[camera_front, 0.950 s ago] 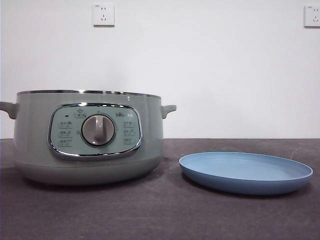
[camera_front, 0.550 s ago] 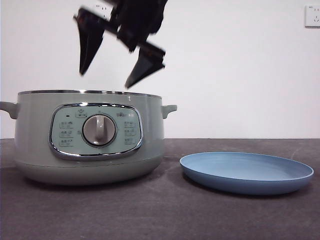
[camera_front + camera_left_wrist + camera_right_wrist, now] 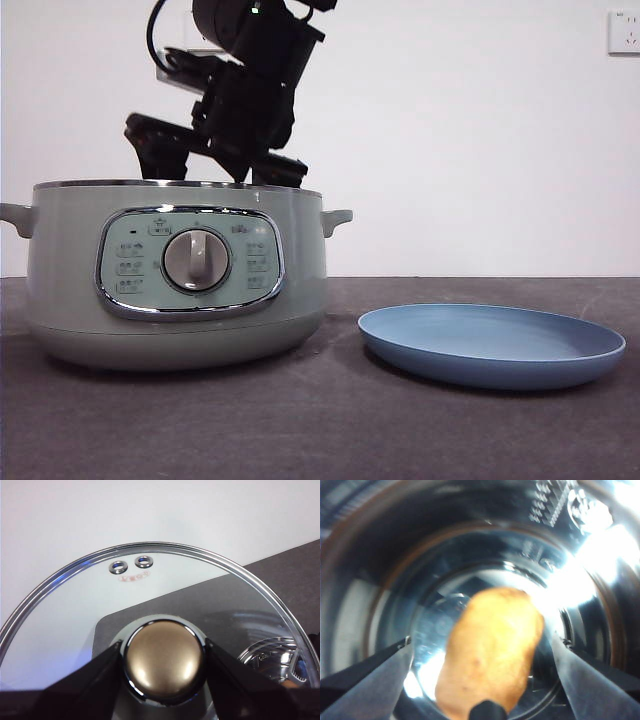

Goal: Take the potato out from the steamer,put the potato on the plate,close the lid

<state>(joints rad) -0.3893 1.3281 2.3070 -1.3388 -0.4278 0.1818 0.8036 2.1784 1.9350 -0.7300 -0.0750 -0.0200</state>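
Down inside the steamer (image 3: 175, 275), the right hand (image 3: 485, 680) spreads its jaws wide around the potato (image 3: 492, 647), not gripping it. Meanwhile the left hand (image 3: 164, 662) clamps the lid (image 3: 150, 595) knob. Beside the steamer, the blue plate (image 3: 492, 345) sits on the table (image 3: 320, 430).

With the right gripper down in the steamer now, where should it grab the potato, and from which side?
Across its narrow middle, from straight above. In the right wrist view the potato lies lengthwise on the steamer floor, between the open jaws of the right gripper, with a gap on each side. The long sides face the jaws, so closing there looks steadiest; the rounded ends would likely slip.
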